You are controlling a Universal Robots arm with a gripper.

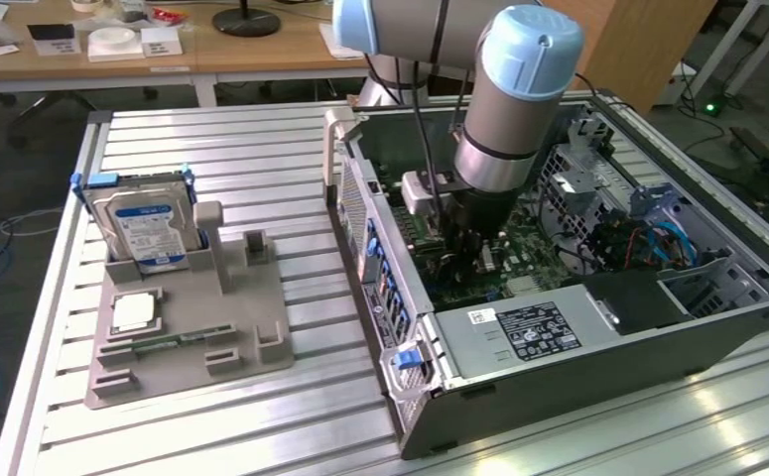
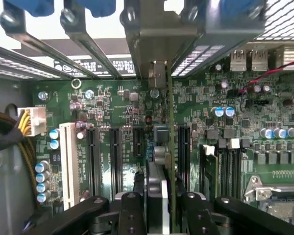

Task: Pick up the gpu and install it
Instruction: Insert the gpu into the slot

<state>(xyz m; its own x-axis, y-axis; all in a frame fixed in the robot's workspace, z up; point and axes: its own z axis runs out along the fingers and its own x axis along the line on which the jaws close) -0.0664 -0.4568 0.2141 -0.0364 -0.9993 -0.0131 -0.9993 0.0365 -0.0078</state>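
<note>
**Pincer holds gpu edge-on above the motherboard**

In the wrist view, closest to the camera, the black pincer (image 2: 159,205) is clenched on the gpu (image 2: 162,147). The card stands on edge between the two fingers and runs straight away from them, over the green motherboard (image 2: 112,112) with its long dark slots. At the card's far end its grey metal bracket (image 2: 158,73) reaches the rear wall of the computer case (image 2: 34,63). In the exterior view, the arm (image 1: 510,109) reaches down into the open case, which lies on the slatted metal tabletop (image 1: 225,416). Toward the exterior view's left, well apart, a grey holder (image 1: 186,337) carries a blue-labelled hard drive (image 1: 146,223).
</note>
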